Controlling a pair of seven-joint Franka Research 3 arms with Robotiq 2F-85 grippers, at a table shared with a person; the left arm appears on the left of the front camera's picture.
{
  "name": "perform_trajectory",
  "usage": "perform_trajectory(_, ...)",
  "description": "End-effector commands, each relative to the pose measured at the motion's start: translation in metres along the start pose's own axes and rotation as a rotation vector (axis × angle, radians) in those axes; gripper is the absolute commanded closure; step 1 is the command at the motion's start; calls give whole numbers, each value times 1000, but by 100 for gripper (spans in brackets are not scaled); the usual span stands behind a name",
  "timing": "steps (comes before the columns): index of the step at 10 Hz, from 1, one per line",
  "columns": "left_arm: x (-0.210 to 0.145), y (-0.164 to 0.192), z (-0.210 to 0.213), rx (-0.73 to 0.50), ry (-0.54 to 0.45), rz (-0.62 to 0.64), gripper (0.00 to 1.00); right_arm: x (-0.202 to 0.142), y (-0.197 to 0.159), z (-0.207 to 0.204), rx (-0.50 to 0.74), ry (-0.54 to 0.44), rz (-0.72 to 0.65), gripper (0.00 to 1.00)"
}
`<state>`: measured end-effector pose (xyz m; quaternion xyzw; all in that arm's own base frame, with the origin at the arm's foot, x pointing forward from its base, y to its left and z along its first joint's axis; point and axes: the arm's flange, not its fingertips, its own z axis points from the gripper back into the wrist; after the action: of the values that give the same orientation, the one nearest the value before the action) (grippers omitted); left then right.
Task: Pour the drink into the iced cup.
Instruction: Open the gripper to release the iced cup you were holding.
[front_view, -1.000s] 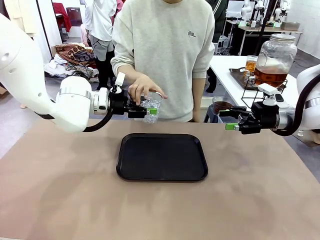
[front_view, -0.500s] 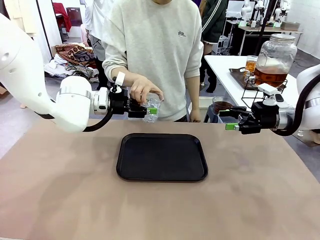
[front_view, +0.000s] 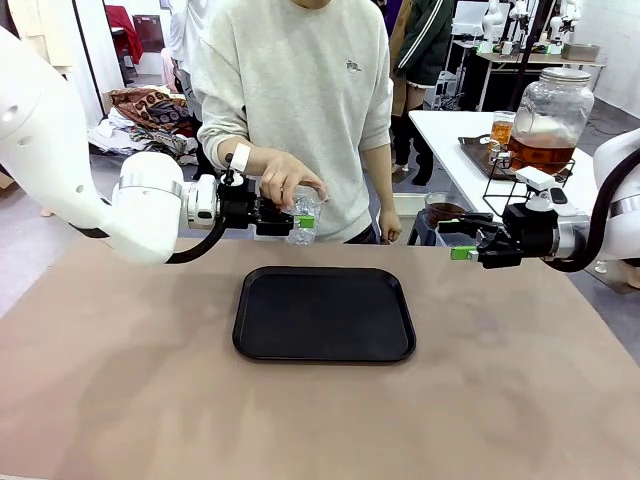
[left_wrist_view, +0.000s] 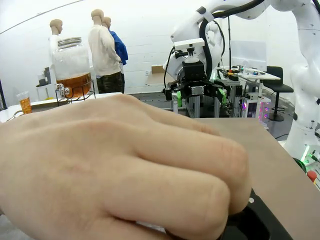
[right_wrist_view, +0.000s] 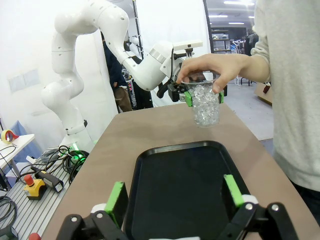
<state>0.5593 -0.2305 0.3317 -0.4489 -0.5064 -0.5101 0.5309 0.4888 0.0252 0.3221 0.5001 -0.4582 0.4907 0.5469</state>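
Clearly a handover is under way: the left tool (front_view: 297, 222) is clamped shut on the iced cup (front_view: 303, 216), a clear plastic cup packed with ice, and the person's hand (front_view: 288, 180) sits over the cup's rim from above, fingers curled down round it. Both hold it at once, above the far left corner of the black tray (front_view: 324, 313) and clear of the bench (front_view: 120, 370), so I judge the grip is being passed from one to the other, though which way cannot be told. From the right wrist view the green pads (right_wrist_view: 188, 98) press the cup (right_wrist_view: 205, 104) from either side while the hand (right_wrist_view: 212, 70) caps it from above — a hold that leaves the sides free for the tool. The right tool (front_view: 461, 243) waits off the tray's far right corner with its jaws spread wide and nothing between them, apparently kept free. The drink (front_view: 541, 151) — amber liquid in a big glass dispenser jar (front_view: 551, 119) with a metal lid — stands on a wire stand on the white side table at the far right, well apart from the cup, with a small filled cup (front_view: 501, 128) beside it. Nothing has been poured into the iced cup yet; the tray lies bare in the middle, likely there to catch drips or receive the cup.
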Motion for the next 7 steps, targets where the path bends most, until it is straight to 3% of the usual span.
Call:
perform_trajectory(1, 3, -1, 0, 0, -3, -13, 31, 3, -1, -1, 2, 3, 4, 0)
perform_trajectory(7, 3, -1, 0, 0, -3, -13, 31, 3, -1, -1, 2, 3, 4, 0)
